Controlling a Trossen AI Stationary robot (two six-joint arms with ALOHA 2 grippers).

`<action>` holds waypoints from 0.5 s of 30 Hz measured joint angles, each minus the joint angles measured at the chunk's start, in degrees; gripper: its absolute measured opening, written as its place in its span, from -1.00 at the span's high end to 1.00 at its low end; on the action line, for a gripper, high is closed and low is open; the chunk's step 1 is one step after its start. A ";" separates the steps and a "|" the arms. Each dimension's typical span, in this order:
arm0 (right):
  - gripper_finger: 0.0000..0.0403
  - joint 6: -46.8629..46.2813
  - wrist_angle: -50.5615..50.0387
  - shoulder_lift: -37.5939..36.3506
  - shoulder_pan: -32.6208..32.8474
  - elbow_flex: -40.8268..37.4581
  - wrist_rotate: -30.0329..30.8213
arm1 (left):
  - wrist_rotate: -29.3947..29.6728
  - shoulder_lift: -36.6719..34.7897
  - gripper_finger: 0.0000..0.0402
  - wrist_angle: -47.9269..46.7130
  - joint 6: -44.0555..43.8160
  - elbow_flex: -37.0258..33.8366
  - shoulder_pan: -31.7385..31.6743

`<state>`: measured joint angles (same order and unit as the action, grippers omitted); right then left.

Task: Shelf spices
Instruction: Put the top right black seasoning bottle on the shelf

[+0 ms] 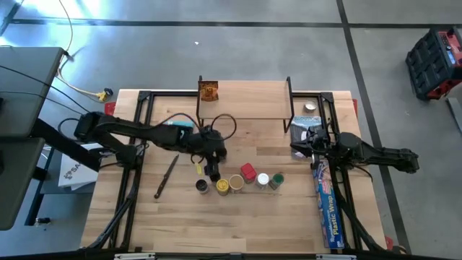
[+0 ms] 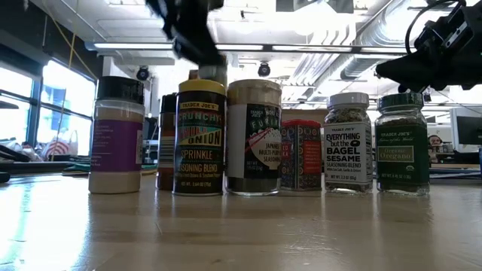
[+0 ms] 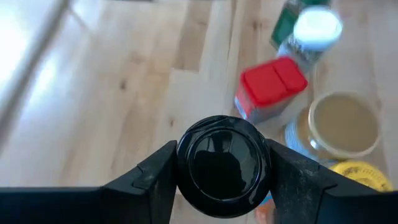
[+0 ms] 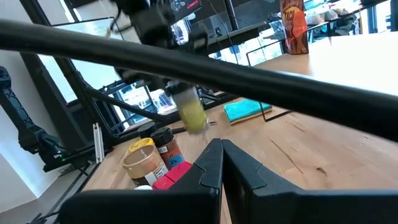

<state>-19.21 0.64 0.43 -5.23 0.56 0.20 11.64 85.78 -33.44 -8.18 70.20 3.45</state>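
This is a robotics lab or workshop set in an industrial, open-plan space. Above the wooden table (image 1: pixel 238 217) run exposed silver ducts (image 2: pixel 392 19) and pipes across a bare ceiling with strip lights. Beneath the table lies a grey concrete floor (image 1: pixel 238 50) marked with dark lines. Left of the table, tall windows (image 2: pixel 30 105) let in daylight and loose cables (image 1: pixel 72 79) trail over the floor. Right of the table sits a red-and-black tool case (image 1: pixel 435 61).

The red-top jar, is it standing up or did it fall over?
Standing up. The red-top jar shows its flat lid from above and stands upright among the other jars.
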 joint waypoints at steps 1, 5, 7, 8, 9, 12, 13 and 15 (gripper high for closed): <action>1.00 0.09 0.00 0.00 0.01 0.00 0.01 | 0.01 0.00 0.02 -2.21 0.71 2.06 -0.63; 1.00 0.14 0.00 0.00 0.01 0.00 0.01 | 0.08 0.00 0.02 -7.99 4.35 9.76 -4.24; 1.00 0.15 0.00 0.00 0.01 0.00 0.01 | 0.03 0.00 0.02 -10.52 6.05 12.75 -6.77; 1.00 0.14 0.00 0.00 0.01 0.00 0.01 | 0.05 0.00 0.02 -11.71 6.87 14.10 -8.19; 1.00 0.14 0.00 0.00 0.00 0.00 0.01 | 0.21 -0.01 0.02 -12.72 7.70 15.16 -9.68; 1.00 0.16 0.00 0.00 0.00 0.00 0.01 | 1.09 -0.07 0.02 -14.64 10.25 16.50 -14.35; 1.00 0.16 0.00 0.00 0.01 0.00 0.01 | 1.11 -0.02 0.02 -15.33 10.88 16.61 -15.94; 1.00 0.16 0.00 0.00 0.00 0.02 0.01 | 1.11 -0.02 0.02 -16.82 11.44 16.61 -19.09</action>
<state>-19.05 0.64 0.43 -5.23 0.58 0.21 12.75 85.76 -50.26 3.26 86.80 -15.64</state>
